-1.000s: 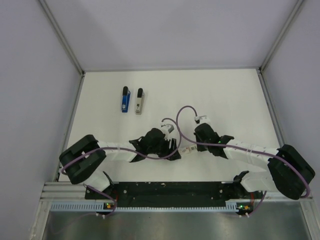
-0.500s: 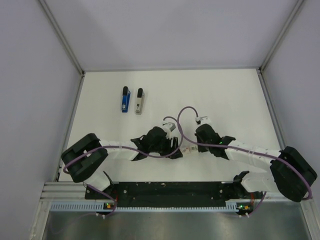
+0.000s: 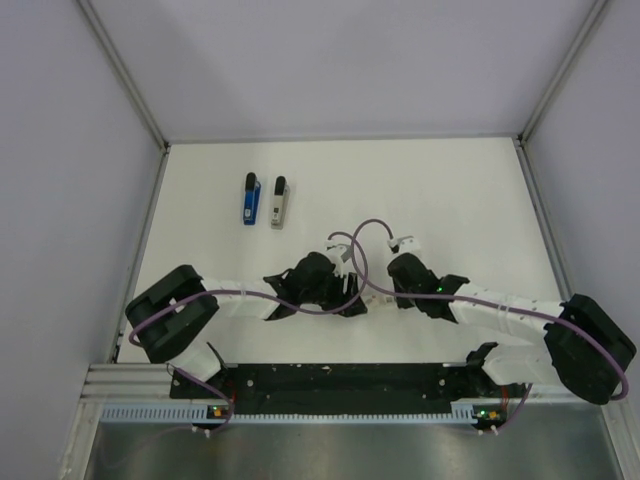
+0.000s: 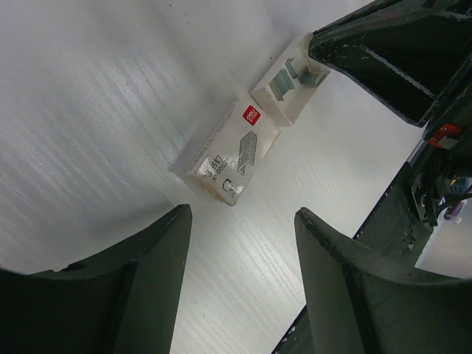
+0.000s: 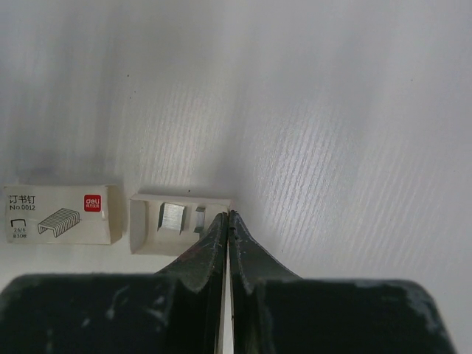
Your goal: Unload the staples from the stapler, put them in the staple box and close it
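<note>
Two staplers lie at the far left of the table: a blue one (image 3: 250, 200) and a grey one beside it. Both grippers are near the table's middle, far from them. My left gripper (image 4: 243, 214) is open and empty, just short of a staple box sleeve (image 4: 234, 151). A white staple tray (image 4: 289, 88) with staple strips lies beyond the sleeve. My right gripper (image 5: 228, 215) is shut, its tips at the right end of that tray (image 5: 147, 228). Nothing shows between its fingers. The staplers are out of both wrist views.
The sleeve (image 5: 63, 214) lies left of the tray in the right wrist view. Purple cables (image 3: 365, 235) loop over the table between the two wrists. Grey walls close in the table on three sides. The black base rail (image 3: 330, 385) runs along the near edge.
The right wrist has shifted slightly toward the near edge and the left. The left gripper has edged a little to the right. The staplers have not moved.
</note>
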`<state>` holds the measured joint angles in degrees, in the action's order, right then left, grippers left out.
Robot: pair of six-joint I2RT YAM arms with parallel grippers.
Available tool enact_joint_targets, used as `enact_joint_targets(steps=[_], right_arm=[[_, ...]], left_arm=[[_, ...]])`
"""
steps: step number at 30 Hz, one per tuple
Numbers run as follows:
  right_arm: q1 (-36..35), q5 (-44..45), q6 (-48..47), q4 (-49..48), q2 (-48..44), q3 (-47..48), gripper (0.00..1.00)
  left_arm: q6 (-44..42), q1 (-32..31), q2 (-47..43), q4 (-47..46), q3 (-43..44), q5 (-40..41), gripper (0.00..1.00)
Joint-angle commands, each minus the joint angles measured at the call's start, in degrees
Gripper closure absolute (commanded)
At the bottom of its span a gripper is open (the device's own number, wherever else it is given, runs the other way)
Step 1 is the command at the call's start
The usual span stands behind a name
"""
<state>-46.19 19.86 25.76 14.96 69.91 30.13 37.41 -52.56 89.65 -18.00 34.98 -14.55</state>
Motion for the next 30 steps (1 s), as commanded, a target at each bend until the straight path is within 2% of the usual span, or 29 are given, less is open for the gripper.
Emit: enact_joint_targets(steps=[1, 15, 23, 30], right_arm=[[-1.8, 3.0, 0.8, 0.3, 0.6, 3.1, 1.00], [-3.2, 3.6, 2.1, 0.3, 2.4, 4.8, 1.00], [-3.8, 3.6, 2.3, 0.3, 3.2, 5.2, 1.00], [-3.8, 3.8, 2.5, 0.2, 3.4, 5.0, 1.00]], left_arm=[[-0.2, -0.3, 0.8, -2.5, 2.1, -0.2, 0.36], [0.3, -0.4, 3.1, -4.6, 2.2, -0.4, 0.37], [0.2, -0.4, 3.3, -4.6, 2.2, -0.6, 0.52], [0.2, -0.4, -0.4, -4.0, -0.1, 2.4, 0.65]])
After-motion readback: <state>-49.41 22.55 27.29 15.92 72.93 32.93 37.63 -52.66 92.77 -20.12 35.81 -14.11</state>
